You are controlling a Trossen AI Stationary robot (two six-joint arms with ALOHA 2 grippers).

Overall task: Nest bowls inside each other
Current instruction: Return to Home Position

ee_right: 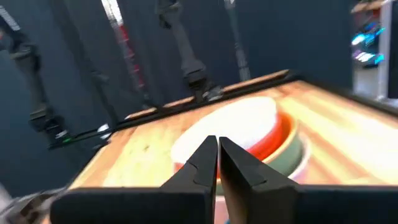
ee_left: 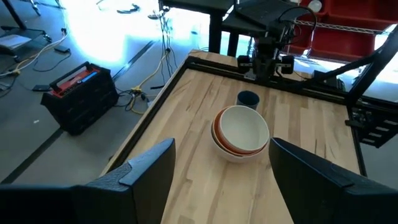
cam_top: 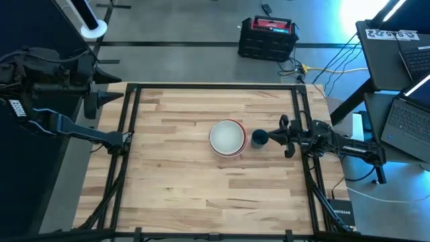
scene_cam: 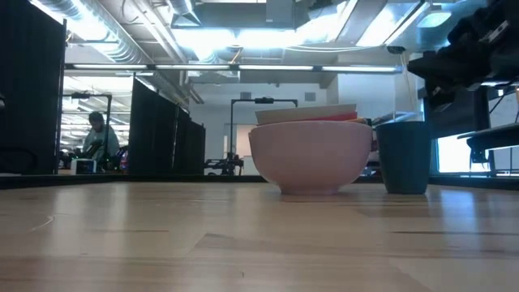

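The bowls [cam_top: 227, 137] stand nested in one stack at the table's middle, resting on the outermost bowl's base [scene_cam: 310, 188]. A white bowl [ee_right: 239, 121] lies innermost, with a red rim [ee_right: 277, 140] and a green rim [ee_right: 293, 155] showing around it. My right gripper [cam_top: 274, 138] is shut and level, just right of a small dark blue cup [cam_top: 259, 138], pointing at the stack; its fingertips [ee_right: 216, 144] hold nothing. My left gripper [ee_left: 221, 144] stands open, raised at the table's far left edge [cam_top: 113, 87].
The dark blue cup [scene_cam: 403, 156] stands upright right beside the stack, between it and my right gripper. Black frame rails [cam_top: 131, 134] run along the table's left, far and right sides. Bare wood [cam_top: 201, 195] lies near the front edge.
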